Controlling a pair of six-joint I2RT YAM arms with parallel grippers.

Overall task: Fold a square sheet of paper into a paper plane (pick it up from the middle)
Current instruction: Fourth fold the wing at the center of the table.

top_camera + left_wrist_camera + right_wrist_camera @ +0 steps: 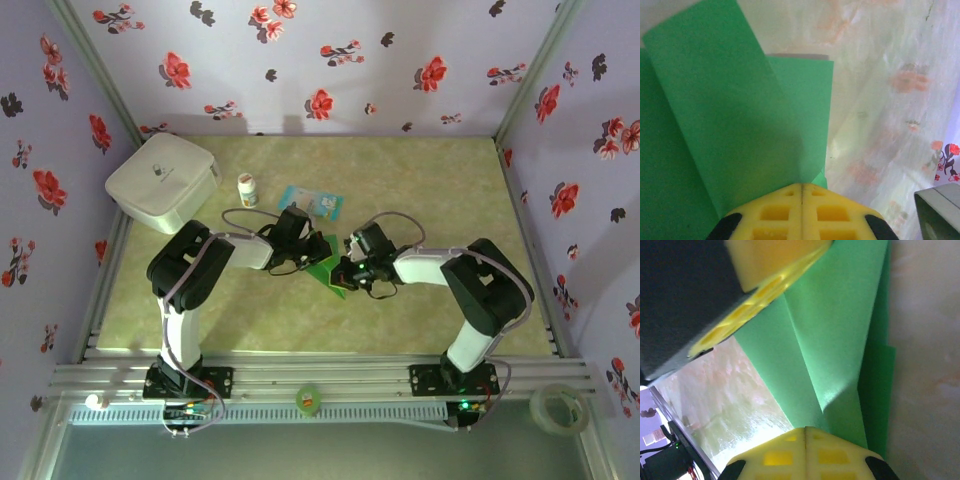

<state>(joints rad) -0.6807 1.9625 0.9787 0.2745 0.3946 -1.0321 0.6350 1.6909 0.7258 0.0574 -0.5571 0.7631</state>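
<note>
Left wrist view crops the green paper [715, 125]

Two robot arms in the top view: left arm [185, 290] at the lower left, right arm [480, 300] at the lower right. Two grippers near the middle: left gripper [310, 248], right gripper [347, 266]. Two yellow fingers [775, 212] on each, side by side at the bottom of each wrist view. One piece of green paper [326, 272], folded, in the middle. One white box [160, 180] at the upper left. One little white bottle [247, 188] near it. One blue-and-white packet [312, 203] above the middle. Two tape rolls along the bottom: one green tape roll [308, 399], one clear tape roll [556, 408] at the lower right. One table [420, 180]. Three flowered walls [300, 60], with red and black flowers.
</note>
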